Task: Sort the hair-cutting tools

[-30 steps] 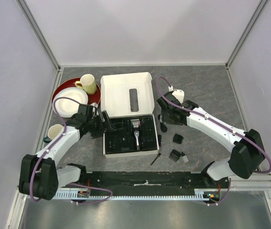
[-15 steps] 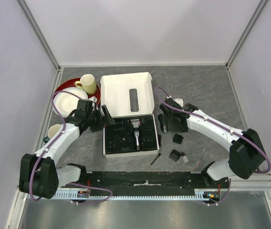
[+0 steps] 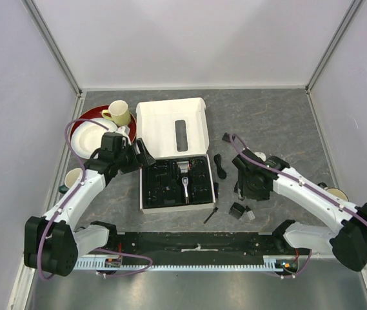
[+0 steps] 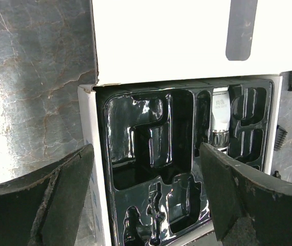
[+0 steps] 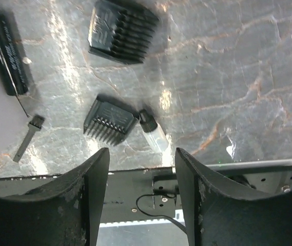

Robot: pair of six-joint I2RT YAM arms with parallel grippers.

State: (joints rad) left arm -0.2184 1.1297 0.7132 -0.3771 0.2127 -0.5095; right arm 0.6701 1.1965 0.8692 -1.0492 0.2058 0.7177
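While the right end effector (image 5: pixel 140 156) hangs over the near part of the desk (image 5: pixel 228 61), its fingers are spread with nothing between them. Below it lies a smaller comb attachment (image 5: pixel 110 121), just beside a small clear vial (image 5: pixel 153 134) with a black cap. A thin brush (image 5: pixel 28 137) lies to one side, by the near right corner of the white box (image 3: pixel 143 194). Further on sits a larger comb attachment (image 5: pixel 122 29), apart from the others. A long black piece (image 5: pixel 4 54), which I cannot identify, lies along the box wall. The left end effector (image 4: pixel 146 159) is likewise spread and empty, hovering over the left side of the box's black tray (image 4: pixel 135 133). The clipper (image 4: pixel 220 115) lies in a tray slot right of the middle, silver head toward the lid. A black cord (image 3: pixel 220 165) rests on the desk just right of the box. Beyond the tray the white lid (image 3: pixel 171 128) lies folded open. At the far left a red plate (image 3: pixel 80 123) carries a white bowl (image 3: pixel 96 139), with a yellow mug (image 3: pixel 119 113) at its far edge.
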